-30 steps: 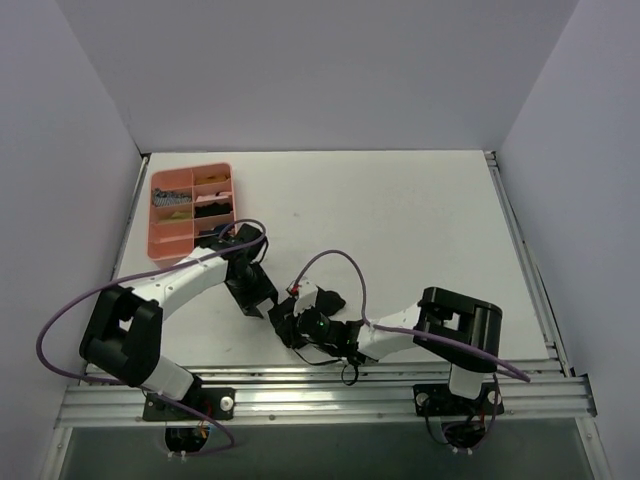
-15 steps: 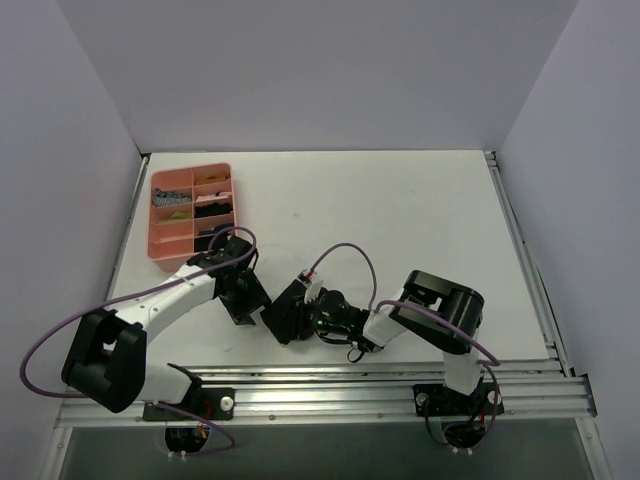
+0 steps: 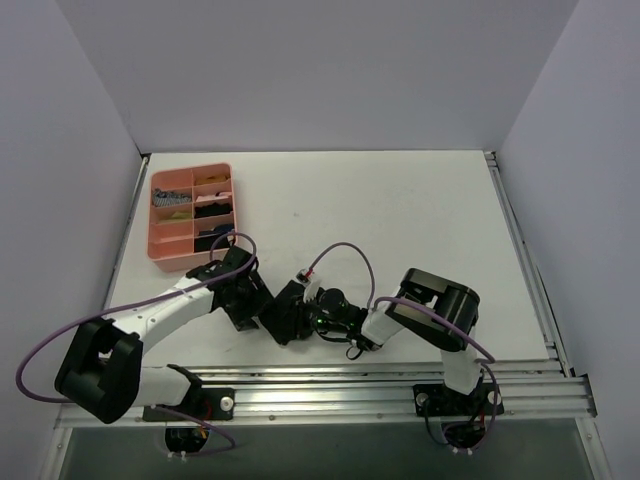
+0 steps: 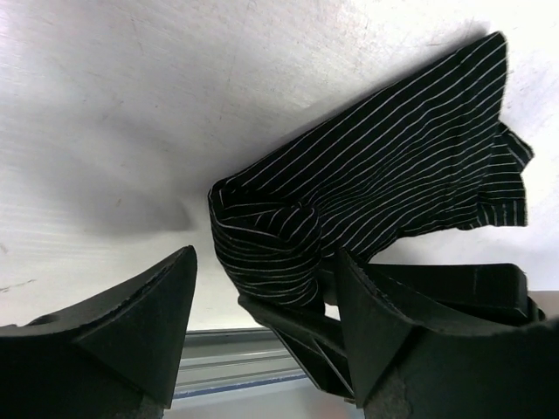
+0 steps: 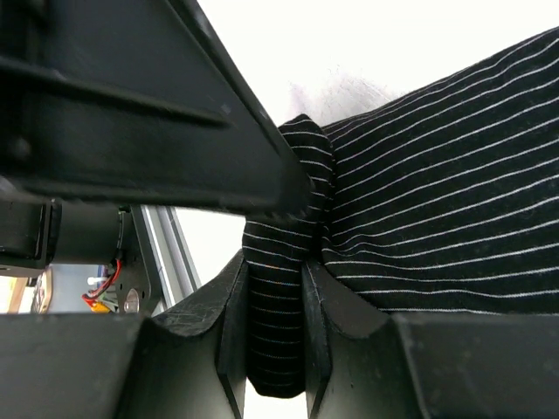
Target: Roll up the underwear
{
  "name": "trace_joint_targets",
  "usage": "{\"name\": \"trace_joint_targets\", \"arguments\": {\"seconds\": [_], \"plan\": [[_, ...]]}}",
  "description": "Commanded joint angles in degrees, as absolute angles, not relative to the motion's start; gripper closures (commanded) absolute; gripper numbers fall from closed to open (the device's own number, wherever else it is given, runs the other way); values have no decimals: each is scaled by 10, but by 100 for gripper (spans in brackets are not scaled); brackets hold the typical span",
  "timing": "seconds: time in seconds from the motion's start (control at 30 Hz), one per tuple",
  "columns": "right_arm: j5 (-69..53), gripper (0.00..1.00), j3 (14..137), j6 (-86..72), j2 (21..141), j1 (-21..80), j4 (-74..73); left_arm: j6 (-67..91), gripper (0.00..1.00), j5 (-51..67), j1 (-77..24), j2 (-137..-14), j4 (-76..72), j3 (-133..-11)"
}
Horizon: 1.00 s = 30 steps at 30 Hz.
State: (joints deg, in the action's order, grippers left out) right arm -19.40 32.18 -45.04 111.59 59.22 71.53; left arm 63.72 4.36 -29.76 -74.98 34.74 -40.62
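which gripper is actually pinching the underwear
The right gripper: it is shut on a fold of the striped underwear. The left gripper stands wide open, clamping nothing.

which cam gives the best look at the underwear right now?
Left wrist. It shows most of the underwear spread on the table, pinstripes and bunched near edge clear. Right wrist is too close: only part of it, with a fold pinched in the right claw. Top external: small, dark, hard to pick out.

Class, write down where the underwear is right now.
In the left wrist view the underwear lies on the white table near its front rail, before the open left gripper, one fold pinched in the right gripper.
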Motion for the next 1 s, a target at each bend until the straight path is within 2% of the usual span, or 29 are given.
{"name": "trace_joint_targets", "arguments": {"seconds": [0.0,0.1,0.2,0.23,0.27,0.33,0.37,0.5,0.57,0.77,0.97], "plan": [[-203,100,289,-431,1170,595,478,649,29,51,-308,-768,298,-396],[-203,100,293,-431,1163,593,471,656,32,48,-319,-781,293,-385],[-202,99,296,-432,1145,592,454,666,46,39,-325,-790,307,-382],[-197,97,296,-431,1137,591,446,666,57,33,-325,-794,328,-386],[-192,91,298,-425,1117,590,418,664,63,31,-324,-803,339,-399],[-171,86,308,-411,1091,590,377,650,72,25,-324,-831,366,-417],[-160,80,314,-402,1060,590,357,642,81,22,-325,-841,377,-427],[-99,68,357,-356,977,590,215,630,97,36,-327,-881,391,-462],[-63,62,369,-343,931,590,160,621,98,48,-327,-896,402,-475],[27,55,423,-282,833,608,49,585,98,61,-336,-975,445,-541],[128,50,480,-227,826,675,10,577,98,66,-345,-1021,470,-598]]}}
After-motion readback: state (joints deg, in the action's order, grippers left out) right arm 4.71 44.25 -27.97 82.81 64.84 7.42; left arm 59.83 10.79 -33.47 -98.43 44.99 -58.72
